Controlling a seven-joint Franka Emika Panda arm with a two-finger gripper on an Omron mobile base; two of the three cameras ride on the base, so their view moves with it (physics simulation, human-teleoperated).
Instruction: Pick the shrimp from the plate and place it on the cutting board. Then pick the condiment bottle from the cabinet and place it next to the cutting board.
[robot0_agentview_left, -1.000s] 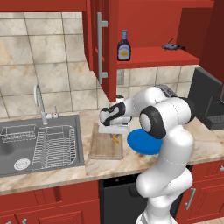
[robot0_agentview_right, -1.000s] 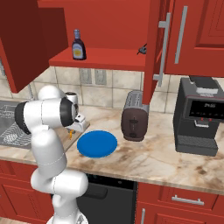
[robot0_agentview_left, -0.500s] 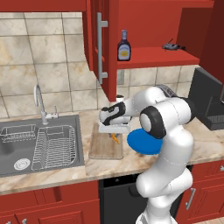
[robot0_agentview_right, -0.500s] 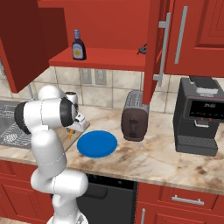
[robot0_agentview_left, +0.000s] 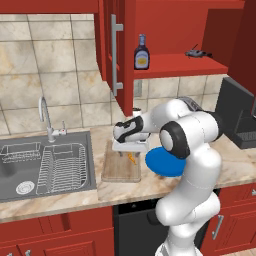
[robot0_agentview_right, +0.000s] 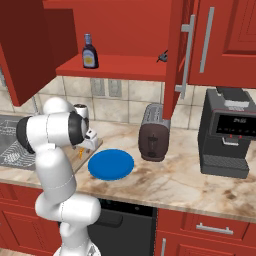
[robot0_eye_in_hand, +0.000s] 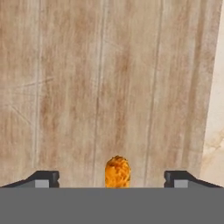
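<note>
shrimp (robot0_eye_in_hand: 117, 171) between wide-open gripper (robot0_eye_in_hand: 112, 178) tips above cutting board (robot0_eye_in_hand: 109, 87); nothing gripped

A: Where is the shrimp (robot0_eye_in_hand: 117, 171)?
B: On the cutting board (robot0_eye_in_hand: 109, 87); a small, bumpy orange piece lying on the pale wood grain, near the board's right edge in the left base view (robot0_agentview_left: 132, 158).
A: And the board itself?
B: Flat on the counter, light brown, rounded corners; just left of the plate (robot0_agentview_left: 165, 162), which is round, bright blue and bare.
A: The condiment bottle (robot0_agentview_left: 141, 52)?
B: Upright on the shelf of the cabinet (robot0_agentview_left: 175, 20); dark brown, narrow neck, blue-grey cap, pale label; the glossy red door (robot0_agentview_left: 115, 50) with its grey bar handle stands open.
</note>
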